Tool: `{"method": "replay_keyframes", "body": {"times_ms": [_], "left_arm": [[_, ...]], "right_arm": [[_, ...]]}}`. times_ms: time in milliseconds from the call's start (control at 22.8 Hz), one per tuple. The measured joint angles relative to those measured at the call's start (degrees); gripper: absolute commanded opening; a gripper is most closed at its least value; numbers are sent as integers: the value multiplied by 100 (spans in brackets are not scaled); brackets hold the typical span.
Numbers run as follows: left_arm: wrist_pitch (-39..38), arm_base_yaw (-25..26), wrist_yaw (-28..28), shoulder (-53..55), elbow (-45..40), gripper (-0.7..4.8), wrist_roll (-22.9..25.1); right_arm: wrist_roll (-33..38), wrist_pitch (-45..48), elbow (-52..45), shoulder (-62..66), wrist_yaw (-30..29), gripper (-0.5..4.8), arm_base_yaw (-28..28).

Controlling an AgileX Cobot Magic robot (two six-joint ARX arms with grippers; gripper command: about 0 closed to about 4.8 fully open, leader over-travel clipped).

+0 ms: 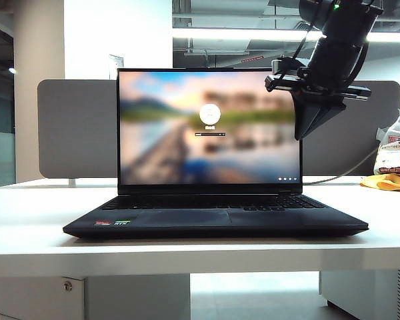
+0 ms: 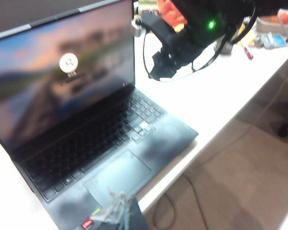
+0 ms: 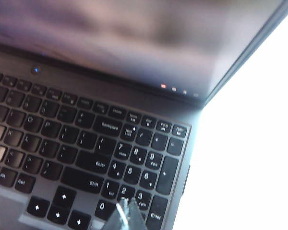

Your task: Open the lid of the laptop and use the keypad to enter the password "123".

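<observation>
From outside, the laptop sits lid raised, under the pinched-shut right gripper. Left wrist: left gripper, blurry, probably shut, above the palm rest. Right wrist: closed tips over the keypad, ready to press.

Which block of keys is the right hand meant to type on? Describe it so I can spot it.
Find the open laptop on the white table. The numeric keypad fills the keyboard's end beside the right hand, which is shut. Unlike neighbouring letter keys, it carries digits.
</observation>
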Motion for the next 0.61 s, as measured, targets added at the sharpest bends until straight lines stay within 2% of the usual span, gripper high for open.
{"method": "replay_keyframes", "body": {"times_ms": [351, 614], "left_arm": [[46, 0, -848, -498, -98, -4, -4], [197, -2, -1386, -745, -702, -4, -111]], "right_arm": [[0, -79, -223, -203, -330, -8, 42], [166, 927, -1851, -1471, -354, -8, 85]]}}
